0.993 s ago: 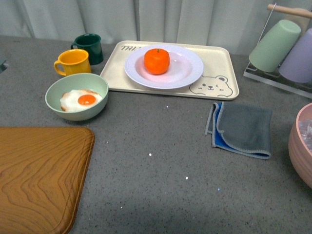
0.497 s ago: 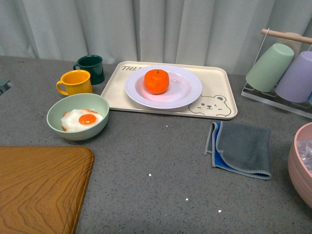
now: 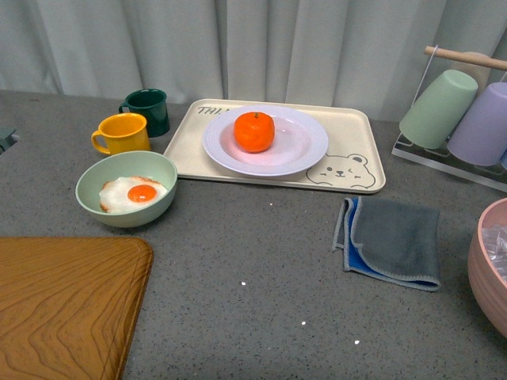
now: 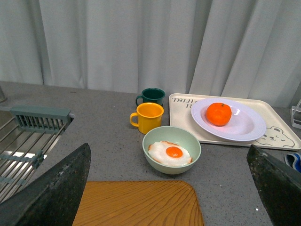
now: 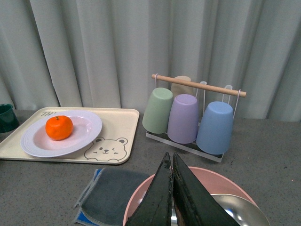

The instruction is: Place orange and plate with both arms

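While orange [image 3: 254,131] sits on plate [image 3: 301,154], itself on bear tray [image 3: 360,146] at counter [image 3: 261,253] rear: left fingers [image 4: 51,193] spread wide, holding nothing; right fingers [image 5: 165,197] pressed together, holding nothing, above pink bowl [image 5: 141,200]. Neither touching either.

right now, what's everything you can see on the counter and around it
orange: 1, bright orange, on the plate
plate: 1, white, on the bear tray
bear tray: 1, cream, back centre
yellow mug: 1, left of the tray
green mug: 1, dark green, behind the yellow mug
green bowl: 1, pale green, holds a fried egg
wooden board: 1, brown, front left
cloth: 1, grey and blue, right of centre
pink bowl: 1, far right
cup rack: 1, holds green, purple, blue and beige cups
wire rack: 1, far left
left tool: open
right tool: shut
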Robot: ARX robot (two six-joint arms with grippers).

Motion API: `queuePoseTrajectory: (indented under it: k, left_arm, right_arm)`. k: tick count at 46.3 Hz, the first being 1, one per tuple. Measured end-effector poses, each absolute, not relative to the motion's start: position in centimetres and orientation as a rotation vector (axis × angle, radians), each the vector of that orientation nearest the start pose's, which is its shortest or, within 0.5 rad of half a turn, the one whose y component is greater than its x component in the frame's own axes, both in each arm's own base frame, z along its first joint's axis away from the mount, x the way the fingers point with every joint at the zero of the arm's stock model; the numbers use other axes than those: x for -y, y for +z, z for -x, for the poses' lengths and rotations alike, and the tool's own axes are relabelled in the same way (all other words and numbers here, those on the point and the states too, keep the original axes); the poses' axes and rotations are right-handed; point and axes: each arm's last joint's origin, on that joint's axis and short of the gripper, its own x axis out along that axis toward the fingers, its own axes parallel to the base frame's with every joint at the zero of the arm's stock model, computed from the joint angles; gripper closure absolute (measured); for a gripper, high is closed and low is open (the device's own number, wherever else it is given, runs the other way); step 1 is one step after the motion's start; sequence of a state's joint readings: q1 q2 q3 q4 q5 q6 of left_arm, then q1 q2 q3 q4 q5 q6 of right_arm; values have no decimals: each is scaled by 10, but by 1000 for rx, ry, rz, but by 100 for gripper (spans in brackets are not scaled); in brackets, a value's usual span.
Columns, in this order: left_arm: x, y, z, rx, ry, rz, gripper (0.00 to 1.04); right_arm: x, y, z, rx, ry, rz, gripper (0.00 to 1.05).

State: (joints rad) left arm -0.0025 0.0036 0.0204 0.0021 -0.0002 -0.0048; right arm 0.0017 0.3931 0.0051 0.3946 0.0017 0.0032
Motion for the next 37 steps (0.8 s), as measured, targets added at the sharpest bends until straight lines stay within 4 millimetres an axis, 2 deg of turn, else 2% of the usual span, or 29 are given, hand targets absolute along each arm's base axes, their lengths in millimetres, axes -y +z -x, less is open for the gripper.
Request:
queuePoseTrajectory:
  k: [30, 37]
  left_arm:
    - [0, 170, -97, 19, -3, 5, 7]
    - [0, 170, -97, 19, -2, 5, 7]
  right_arm:
    - [0, 168, -108, 9, 0, -3, 104]
    - [0, 166, -98, 6, 3, -3, 104]
